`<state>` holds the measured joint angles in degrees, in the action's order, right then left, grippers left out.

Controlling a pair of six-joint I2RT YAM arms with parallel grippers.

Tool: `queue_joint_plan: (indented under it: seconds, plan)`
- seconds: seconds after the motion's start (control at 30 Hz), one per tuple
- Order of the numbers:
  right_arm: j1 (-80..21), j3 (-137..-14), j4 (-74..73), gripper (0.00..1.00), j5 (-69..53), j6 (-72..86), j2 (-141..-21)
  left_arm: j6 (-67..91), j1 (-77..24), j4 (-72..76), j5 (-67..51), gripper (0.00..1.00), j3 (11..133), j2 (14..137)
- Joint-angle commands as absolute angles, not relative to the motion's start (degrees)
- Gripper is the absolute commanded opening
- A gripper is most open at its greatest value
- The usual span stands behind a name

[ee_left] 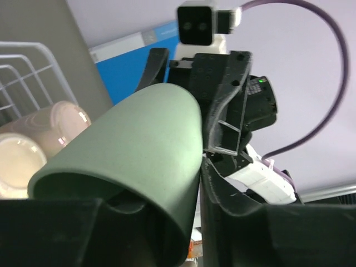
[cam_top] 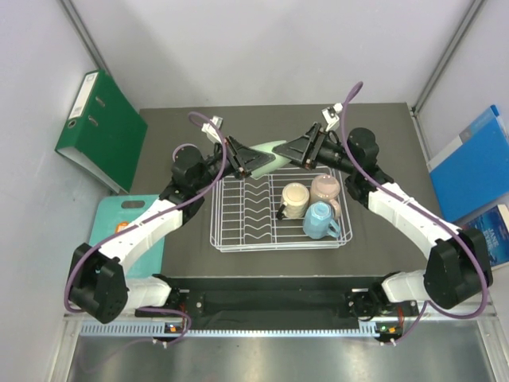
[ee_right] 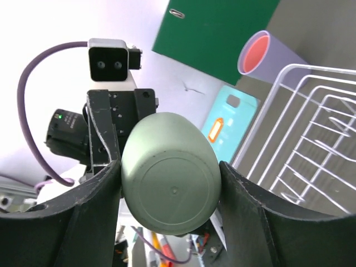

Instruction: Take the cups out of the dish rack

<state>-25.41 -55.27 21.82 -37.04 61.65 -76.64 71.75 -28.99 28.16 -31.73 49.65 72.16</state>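
Observation:
The mint green cup (cam_top: 270, 153) hangs on its side above the far edge of the white wire dish rack (cam_top: 216, 232), held between both grippers. My left gripper (cam_top: 250, 159) is shut on its rim, one finger inside the cup (ee_left: 133, 144) and one outside. My right gripper (cam_top: 296, 151) is shut around its base (ee_right: 169, 183), with a finger touching each side. In the rack's right part lie a cream-yellow cup (cam_top: 295, 197), a pink cup (cam_top: 324, 188) and a light blue handled cup (cam_top: 320, 220). A lavender cup (ee_right: 258, 53) stands on the table past the rack's corner.
A green binder (cam_top: 99, 131) leans at the far left. A teal board (cam_top: 119, 219) lies left of the rack. Blue folders (cam_top: 473, 167) stand at the right. The rack's upright prongs (cam_top: 254, 207) fill its left half.

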Motion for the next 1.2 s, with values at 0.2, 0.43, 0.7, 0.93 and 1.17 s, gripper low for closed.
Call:
queue_joint_plan:
  seconds: [0.2,0.43,0.7,0.93,1.17]
  plan:
    - [-25.7,-60.0,20.1,0.03,-34.5,55.8,-74.9,70.5,-29.6,30.8,-32.7,0.0,51.2,72.4]
    - [-23.8,-70.9,-5.4,0.99,-22.1,41.9,-73.0,50.8,-26.7,1.2,-25.5,0.0,65.9,72.7]
    - [-23.9,-85.2,-31.4,1.0,2.3,30.7,-77.0,36.8,-22.1,-39.9,2.2,0.0,95.1,85.2]
    - [-24.0,-84.5,-35.9,1.0,6.9,29.4,-76.0,30.9,-21.0,-56.7,21.1,0.0,109.1,97.6]
    - [-24.0,-83.6,-37.1,1.0,7.1,27.6,-75.0,29.1,-17.5,-60.2,24.8,0.0,112.9,102.6]
